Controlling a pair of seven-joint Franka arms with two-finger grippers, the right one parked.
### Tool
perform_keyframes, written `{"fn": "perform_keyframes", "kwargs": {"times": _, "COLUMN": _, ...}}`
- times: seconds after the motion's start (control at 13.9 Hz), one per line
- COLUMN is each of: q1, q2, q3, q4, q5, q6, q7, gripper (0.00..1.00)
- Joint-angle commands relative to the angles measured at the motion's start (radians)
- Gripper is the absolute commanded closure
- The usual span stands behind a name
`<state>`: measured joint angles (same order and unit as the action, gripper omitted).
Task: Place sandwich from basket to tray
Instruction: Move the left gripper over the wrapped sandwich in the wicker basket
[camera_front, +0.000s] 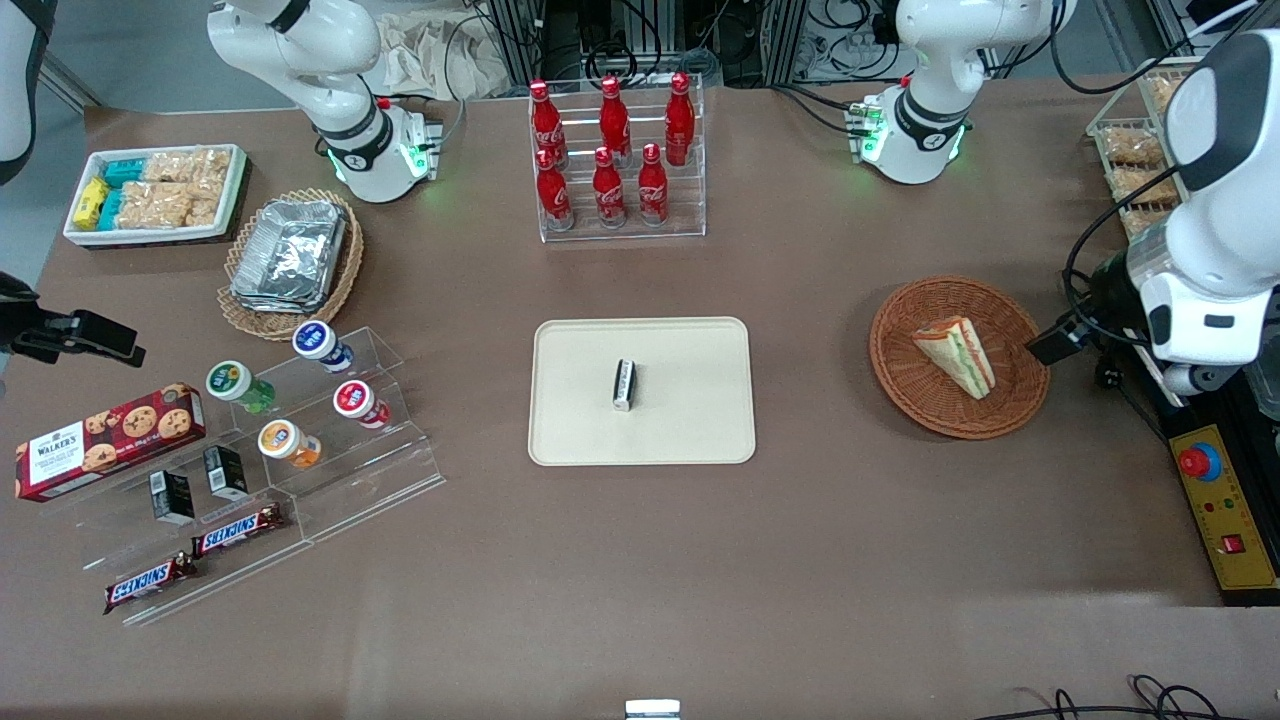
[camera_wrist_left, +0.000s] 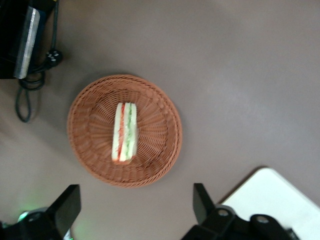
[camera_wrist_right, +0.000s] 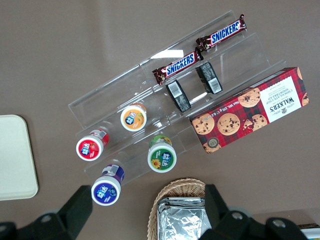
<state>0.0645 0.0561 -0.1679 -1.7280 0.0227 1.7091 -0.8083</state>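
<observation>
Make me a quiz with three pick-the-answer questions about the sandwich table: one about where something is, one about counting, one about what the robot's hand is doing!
1. Where does the triangular wedge sandwich lie?
A. on the flat cream-beige tray
B. in the round reddish-brown wicker basket
C. in the white bin of snack packets

2. How many red cola bottles stand in the clear rack?
A. four
B. six
C. nine

3. What is the left arm's gripper doing?
A. open above the basket, holding nothing
B. shut on the sandwich
C. resting on the tray

Answers:
1. B: the sandwich sits inside the wicker basket, not on the tray, which carries only a small black-and-white packet.
2. B: three red cola bottles stand nearer the front camera and three farther.
3. A: the gripper shows both fingers spread wide, with the sandwich untouched below.
</observation>
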Motion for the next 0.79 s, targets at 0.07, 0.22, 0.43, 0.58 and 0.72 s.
{"fn": "perform_keyframes", "kwargs": {"times": 0.07, "q1": 0.008, "q2": -0.200, "q3": -0.004, "q4": -0.385, "q5": -0.009, "q6": 0.284, "q7": -0.023, "gripper": 0.01}}
{"fn": "perform_keyframes", "kwargs": {"times": 0.22, "q1": 0.000, "q2": -0.234, "q3": -0.005, "q4": -0.476, "q5": -0.004, "q6": 0.375, "q7": -0.006, "gripper": 0.01}}
{"fn": "perform_keyframes", "kwargs": {"times": 0.43, "q1": -0.005, "q2": -0.236, "q3": -0.007, "q4": -0.542, "q5": -0.004, "q6": 0.456, "q7": -0.005, "gripper": 0.01}}
{"fn": "perform_keyframes", "kwargs": {"times": 0.58, "q1": -0.005, "q2": -0.231, "q3": -0.007, "q4": -0.614, "q5": -0.004, "q6": 0.565, "q7": 0.004, "gripper": 0.01}}
{"fn": "perform_keyframes", "kwargs": {"times": 0.72, "q1": -0.005, "q2": -0.225, "q3": -0.007, "q4": -0.686, "q5": -0.004, "q6": 0.677, "q7": 0.018, "gripper": 0.01}}
